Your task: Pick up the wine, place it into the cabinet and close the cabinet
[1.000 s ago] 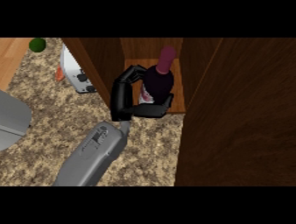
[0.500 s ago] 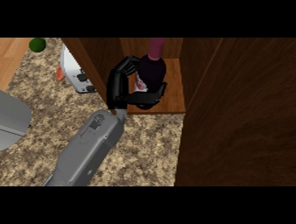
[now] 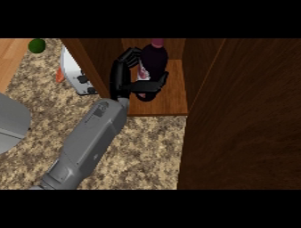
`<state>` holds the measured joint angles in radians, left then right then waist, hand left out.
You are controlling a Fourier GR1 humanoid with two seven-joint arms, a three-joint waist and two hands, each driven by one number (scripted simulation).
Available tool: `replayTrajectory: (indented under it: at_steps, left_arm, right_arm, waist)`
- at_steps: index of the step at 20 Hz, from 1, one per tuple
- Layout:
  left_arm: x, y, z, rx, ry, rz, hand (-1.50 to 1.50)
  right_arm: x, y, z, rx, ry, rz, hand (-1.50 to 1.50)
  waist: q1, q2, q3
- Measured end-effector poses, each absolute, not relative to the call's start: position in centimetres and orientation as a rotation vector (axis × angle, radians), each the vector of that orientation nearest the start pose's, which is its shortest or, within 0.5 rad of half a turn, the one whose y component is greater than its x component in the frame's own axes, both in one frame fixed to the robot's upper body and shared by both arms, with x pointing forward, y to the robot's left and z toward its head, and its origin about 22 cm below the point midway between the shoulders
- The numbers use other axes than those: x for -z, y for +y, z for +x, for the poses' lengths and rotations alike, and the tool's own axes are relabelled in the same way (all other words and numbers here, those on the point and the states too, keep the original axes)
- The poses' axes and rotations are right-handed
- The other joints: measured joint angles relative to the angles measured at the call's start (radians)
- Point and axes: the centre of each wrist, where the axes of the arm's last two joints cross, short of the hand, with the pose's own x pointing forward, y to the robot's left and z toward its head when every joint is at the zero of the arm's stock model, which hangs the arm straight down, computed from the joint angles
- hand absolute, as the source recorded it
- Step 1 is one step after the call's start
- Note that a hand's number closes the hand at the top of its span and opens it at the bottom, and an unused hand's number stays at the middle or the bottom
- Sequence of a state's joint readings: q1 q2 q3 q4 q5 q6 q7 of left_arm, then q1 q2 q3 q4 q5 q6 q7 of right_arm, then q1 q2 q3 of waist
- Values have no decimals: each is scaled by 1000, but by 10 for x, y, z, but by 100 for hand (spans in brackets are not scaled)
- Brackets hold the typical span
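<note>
Your left hand (image 3: pixel 130 78) has its fingers and thumb curled round the wine bottle (image 3: pixel 154 62), which stands upright on the cabinet shelf (image 3: pixel 169 100). You have yet to let go and close the open door (image 3: pixel 252 116).

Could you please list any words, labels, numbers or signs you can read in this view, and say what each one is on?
No text can be read anywhere in this view.
Wine bottle: a pale pinkish patch shows on its side, possibly a label, but no letters can be made out.
White appliance beside the cabinet: dark knobs and an orange mark, no legible signs.
Left hand and its grey forearm: no markings.
</note>
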<state>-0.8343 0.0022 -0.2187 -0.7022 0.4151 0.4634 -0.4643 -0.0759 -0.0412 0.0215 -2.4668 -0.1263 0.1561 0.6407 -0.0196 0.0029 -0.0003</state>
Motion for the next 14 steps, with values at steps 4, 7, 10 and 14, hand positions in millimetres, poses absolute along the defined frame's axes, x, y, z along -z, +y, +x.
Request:
replayTrajectory:
  at_steps: [4, 7, 10, 14]
  left_arm:
    - [-35, 91, 399, -77, -1845, 13, 150]
    - [-39, 89, 407, -67, -1877, 53, 150]
    - [-40, 92, 413, -68, -1911, 96, 150]
    - [-40, 93, 421, -74, -1938, 137, 150]
  right_arm:
    - [-201, -222, 156, -259, -1888, 165, -150]
    - [-201, -221, 157, -268, -1892, 175, -150]
    - [-201, -219, 156, -274, -1895, 188, -150]
    - [-198, -221, 157, -289, -1900, 183, -150]
  waist:
    - [-2, 0, 0]
    - [-8, 2, 0]
    - [-18, 4, 0]
    - [-19, 5, 0]
